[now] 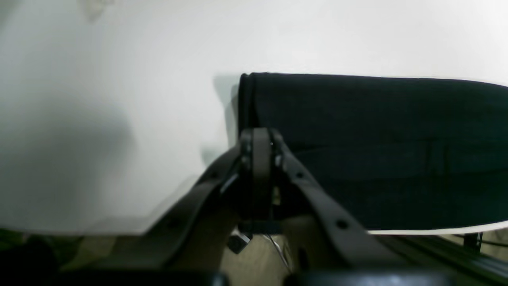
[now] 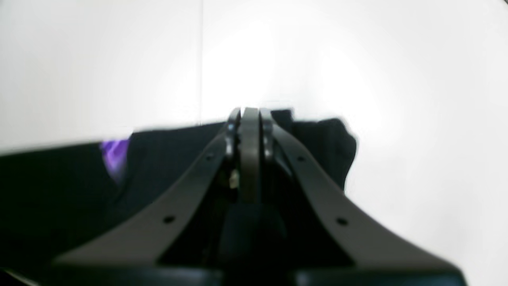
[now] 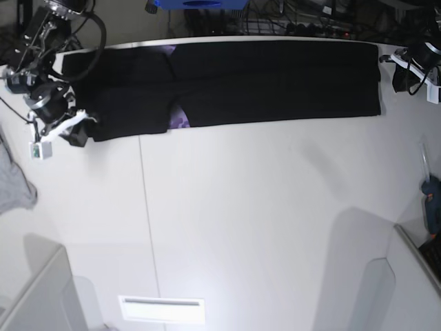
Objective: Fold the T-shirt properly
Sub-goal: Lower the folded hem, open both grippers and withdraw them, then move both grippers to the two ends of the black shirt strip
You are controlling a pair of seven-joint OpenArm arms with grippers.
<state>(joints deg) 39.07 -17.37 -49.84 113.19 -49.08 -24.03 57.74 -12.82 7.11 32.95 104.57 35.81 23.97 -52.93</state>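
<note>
The black T-shirt [image 3: 275, 79] lies as a long folded strip across the far end of the white table [image 3: 241, 207]. A bit of purple print [image 3: 180, 122] peeks out at its near edge. My left gripper [image 3: 408, 65] is shut, just off the strip's right end. In the left wrist view its shut tips [image 1: 260, 133] hover by the T-shirt's [image 1: 377, 139] corner, and no cloth shows between them. My right gripper [image 3: 77, 129] is shut at the strip's left near corner. In the right wrist view its tips [image 2: 250, 115] sit over the bunched end of the T-shirt [image 2: 59, 190], with the purple print [image 2: 115, 153] to the left.
A light grey cloth [image 3: 14, 183] hangs at the table's left edge. A blue tool [image 3: 433, 200] lies at the right edge. Grey bins stand at the near left [image 3: 41, 296] and near right [image 3: 420, 289] corners. A white strip [image 3: 162, 309] lies near the front.
</note>
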